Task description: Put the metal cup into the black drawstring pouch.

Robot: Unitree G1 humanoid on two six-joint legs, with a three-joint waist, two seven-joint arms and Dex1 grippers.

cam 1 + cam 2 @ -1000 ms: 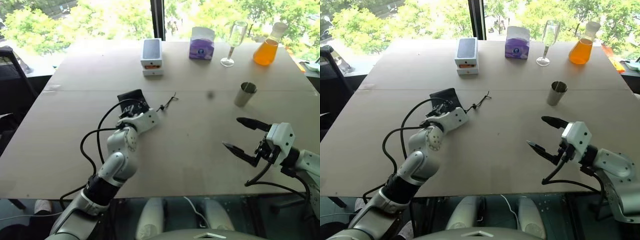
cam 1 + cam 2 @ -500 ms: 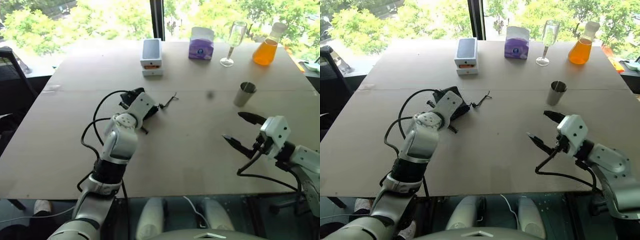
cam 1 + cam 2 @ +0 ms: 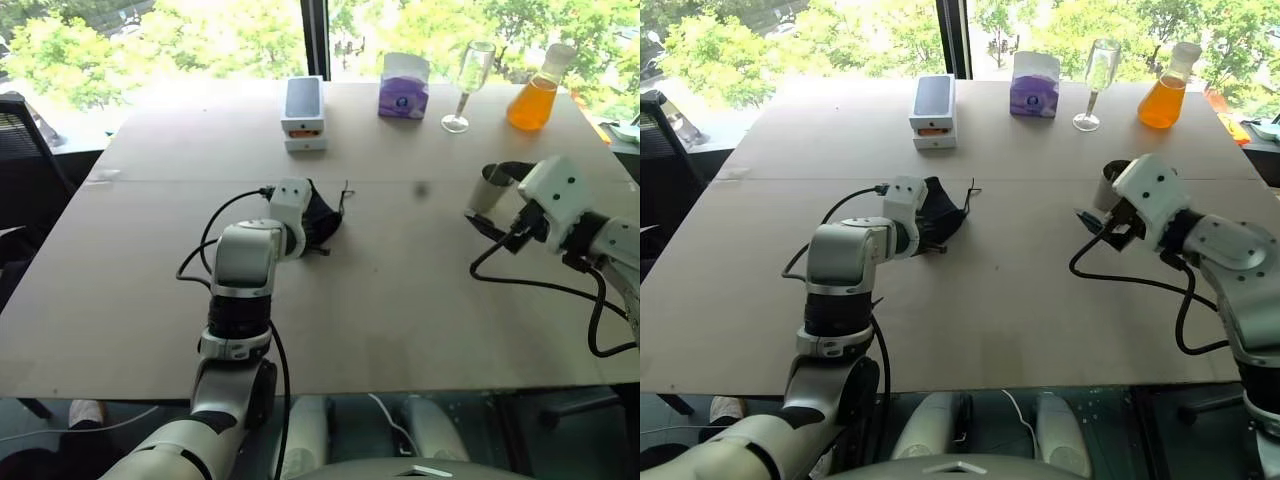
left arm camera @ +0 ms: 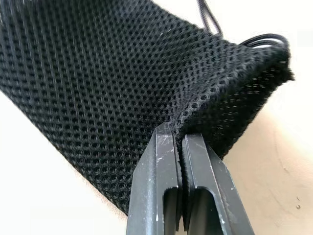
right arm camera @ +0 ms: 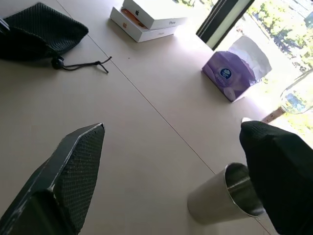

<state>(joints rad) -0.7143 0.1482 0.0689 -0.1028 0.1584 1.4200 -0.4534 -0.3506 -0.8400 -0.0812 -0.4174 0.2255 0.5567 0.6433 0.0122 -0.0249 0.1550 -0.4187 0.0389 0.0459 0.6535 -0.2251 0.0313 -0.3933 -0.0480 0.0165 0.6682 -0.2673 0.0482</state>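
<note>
From the left eye view, the left tool (image 3: 318, 222) is clamped on the black drawstring pouch (image 3: 326, 215) near the middle of the desk (image 3: 400, 300), while the right tool (image 3: 490, 205) stands wide apart beside the metal cup (image 3: 489, 187), which is upright toward the desk's right side; the far edge carries a phone box (image 3: 303, 113), a purple tissue box (image 3: 404, 87), a wine glass (image 3: 467, 85) and a flask of orange liquid (image 3: 533, 90), all well apart from the cup. The right eye view shows the same layout — open desk between pouch and cup gives free room for carrying one to the other, though the desk's right edge lies near the cup. In the left wrist view the two fingers are pressed together on a fold of soft open-weave mesh near the pouch's gathered mouth, its cord looping out beyond; the fabric looks limp and light and will likely sag shut unless the mouth is held open. In the right wrist view the cup stands between the spread fingers, closer to the right one, its rim open upward — smooth, rigid steel that looks light and probably slippery, so a grip across the upper wall seems the safest hold, with care not to tip it.
</note>
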